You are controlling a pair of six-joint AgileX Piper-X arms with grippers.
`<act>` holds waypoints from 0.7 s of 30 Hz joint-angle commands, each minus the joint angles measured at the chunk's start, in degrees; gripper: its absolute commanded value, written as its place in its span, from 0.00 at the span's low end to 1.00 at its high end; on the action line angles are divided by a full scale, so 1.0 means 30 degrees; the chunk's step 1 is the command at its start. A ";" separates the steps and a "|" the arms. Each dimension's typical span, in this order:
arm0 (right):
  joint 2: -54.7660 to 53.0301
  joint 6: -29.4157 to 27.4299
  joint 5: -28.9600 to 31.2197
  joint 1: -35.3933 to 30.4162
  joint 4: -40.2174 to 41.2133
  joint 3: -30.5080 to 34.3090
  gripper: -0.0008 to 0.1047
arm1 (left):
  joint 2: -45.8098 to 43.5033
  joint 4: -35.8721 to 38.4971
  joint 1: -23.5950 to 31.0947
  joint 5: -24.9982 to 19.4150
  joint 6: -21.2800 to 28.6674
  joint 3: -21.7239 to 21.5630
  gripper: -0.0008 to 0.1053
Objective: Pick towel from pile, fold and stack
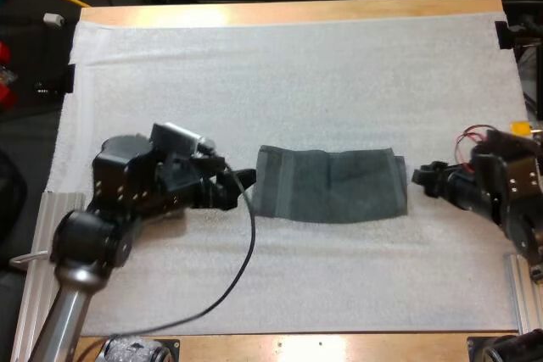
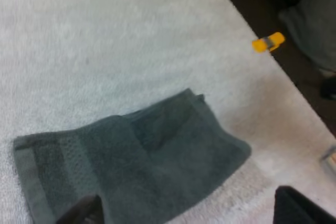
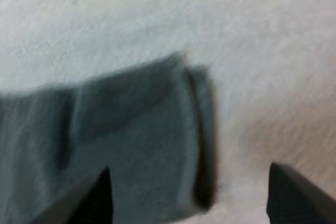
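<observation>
Illumination: diffuse, overhead and even. The white mat (image 1: 297,82) renders bright, and glare marks the counter (image 1: 212,14) edge far beyond both jaws. The towel (image 1: 331,186) between the jaws reads dark and low in contrast. Shadows beneath the jaws are faint and soft.

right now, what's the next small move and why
Probably ease both grippers down and inward to pinch the towel's short ends. The towel lies flat as a long strip on the mat; the left gripper sits at one end, the right gripper at the other, both open and neither gripping it, so a grip likely comes before the next fold.
</observation>
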 commanded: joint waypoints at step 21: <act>0.2163 -0.5667 -0.6695 -0.5205 -0.0515 -0.0286 0.58 | -0.2842 0.5321 -0.0005 -0.1876 0.0567 -0.0043 0.61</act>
